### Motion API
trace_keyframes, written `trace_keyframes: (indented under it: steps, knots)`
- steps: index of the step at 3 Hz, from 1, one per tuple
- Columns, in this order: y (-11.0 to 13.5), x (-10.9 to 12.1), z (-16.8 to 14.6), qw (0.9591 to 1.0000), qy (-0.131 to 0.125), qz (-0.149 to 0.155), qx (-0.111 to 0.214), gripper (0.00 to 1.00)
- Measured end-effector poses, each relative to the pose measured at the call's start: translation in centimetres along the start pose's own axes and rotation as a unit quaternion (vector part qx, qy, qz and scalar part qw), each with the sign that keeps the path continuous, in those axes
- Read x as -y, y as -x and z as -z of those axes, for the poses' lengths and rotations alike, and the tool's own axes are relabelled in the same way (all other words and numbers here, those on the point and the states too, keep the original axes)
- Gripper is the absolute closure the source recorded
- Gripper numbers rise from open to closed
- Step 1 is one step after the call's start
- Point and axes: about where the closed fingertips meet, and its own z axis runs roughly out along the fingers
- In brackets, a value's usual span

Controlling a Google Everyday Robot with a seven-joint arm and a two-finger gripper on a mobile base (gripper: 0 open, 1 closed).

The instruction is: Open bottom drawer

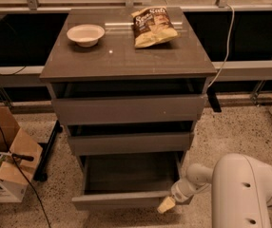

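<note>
Three drawers: the bottom drawer (121, 201), lowest, is out far. The claw (167, 204) is at its near right corner; I cannot tell its grip. Opening looks done; next, back away.

The cabinet top (126, 56) is smooth and a little glossy, and it reflects light. The bottom drawer (119, 200) has a matt grey front. The bowl (85, 34) is white and dull, perhaps paper. The chip bag (153, 26) is shiny plastic film. The floor (236, 132) is speckled stone. The box (7, 175) is brown cardboard. The gripper (166, 204), at the drawer's right front corner, looks pale yellowish. The arm (245, 194) is smooth white plastic.
</note>
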Motion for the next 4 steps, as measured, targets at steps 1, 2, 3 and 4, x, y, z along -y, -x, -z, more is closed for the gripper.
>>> trace_keyframes:
  steps: [1, 2, 3, 4]
  knots:
    - [-1.2, -0.7, -0.3, 0.9998, 0.010, -0.016, -0.003, 0.58]
    - [-2.5, -1.5, -0.5, 0.9990, 0.023, -0.037, -0.008, 0.81]
    - [-2.5, -1.5, -0.4, 0.9990, 0.023, -0.037, -0.008, 0.77]
    - [-2.5, -1.6, -0.4, 0.9990, 0.023, -0.037, -0.008, 0.54]
